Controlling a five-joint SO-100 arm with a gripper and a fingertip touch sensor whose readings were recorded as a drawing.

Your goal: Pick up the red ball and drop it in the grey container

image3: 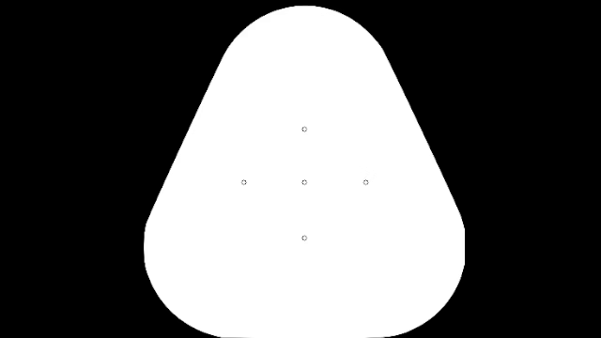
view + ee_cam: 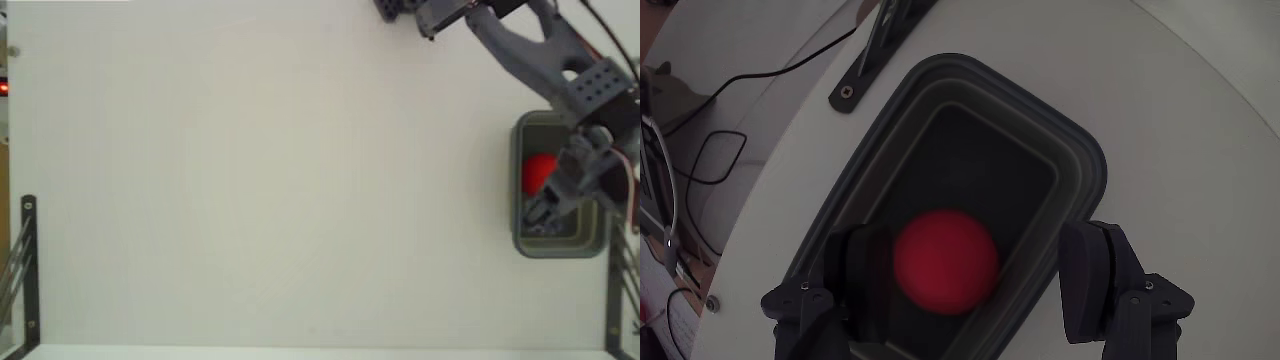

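- The gripper [image 2: 975, 285] hangs over the grey container [image 2: 1080, 165], which sits at the right edge of the white table [image 2: 250, 180] in the fixed view
- In the wrist view the jaws stand wide apart, with a clear gap between the right finger [image 2: 1095, 275] and the red ball [image 2: 945, 262]
- The ball only looks close to the left finger's edge from this angle; it no longer touches that pad and already rests in the tub
- It appears within the container's rim in both views [image 2: 538, 172]
- To finish well, keep the jaws spread, lift straight up without nudging the tub wall, and confirm that the ball stays inside
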